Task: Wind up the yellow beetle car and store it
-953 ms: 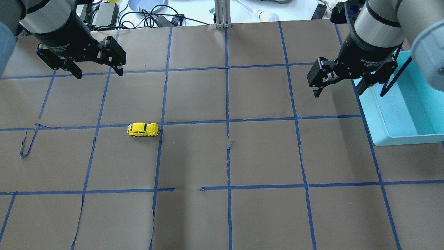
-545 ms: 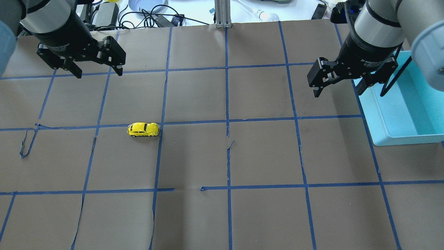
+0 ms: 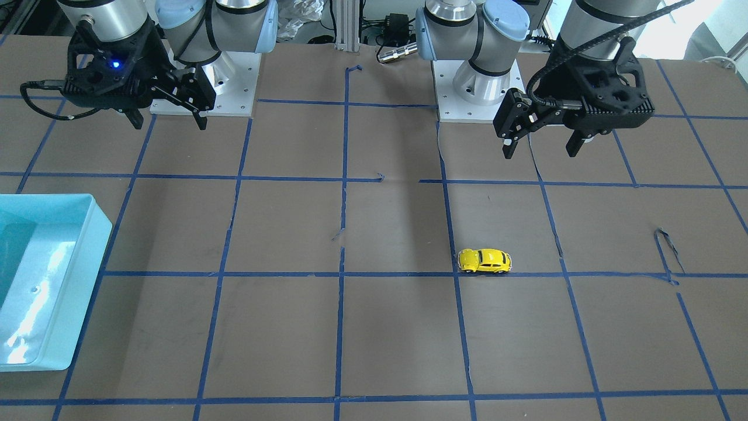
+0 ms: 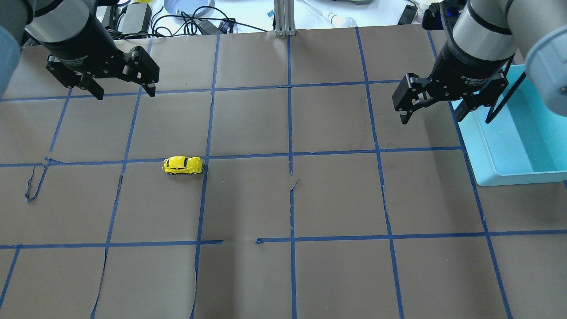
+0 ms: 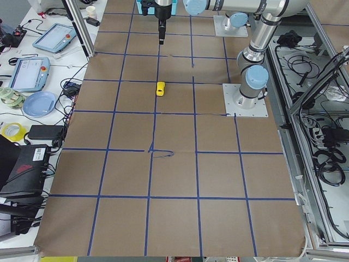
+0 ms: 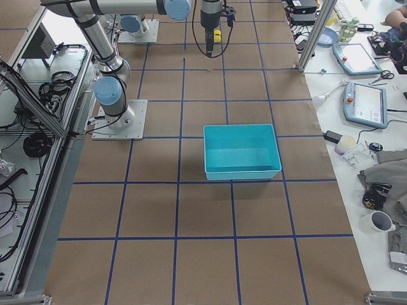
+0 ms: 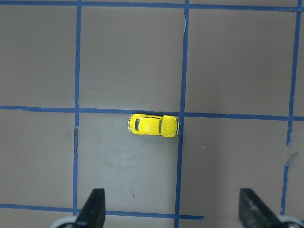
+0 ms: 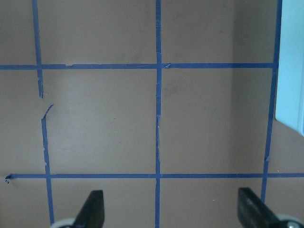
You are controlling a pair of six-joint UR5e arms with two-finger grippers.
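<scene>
The yellow beetle car stands on its wheels on the brown paper beside a blue tape line, left of centre. It also shows in the front view, the left side view and the left wrist view. My left gripper is open and empty. It hangs high above the table, over the far left and beyond the car. My right gripper is open and empty. It hangs above the table's right side by the bin.
A light blue bin stands at the table's right edge, and it also shows in the front view and the right side view. Blue tape lines grid the paper, with some torn strips. Cables and gear lie beyond the far edge.
The left gripper has drifted very slightly to the left. The car and the right gripper have not moved.
</scene>
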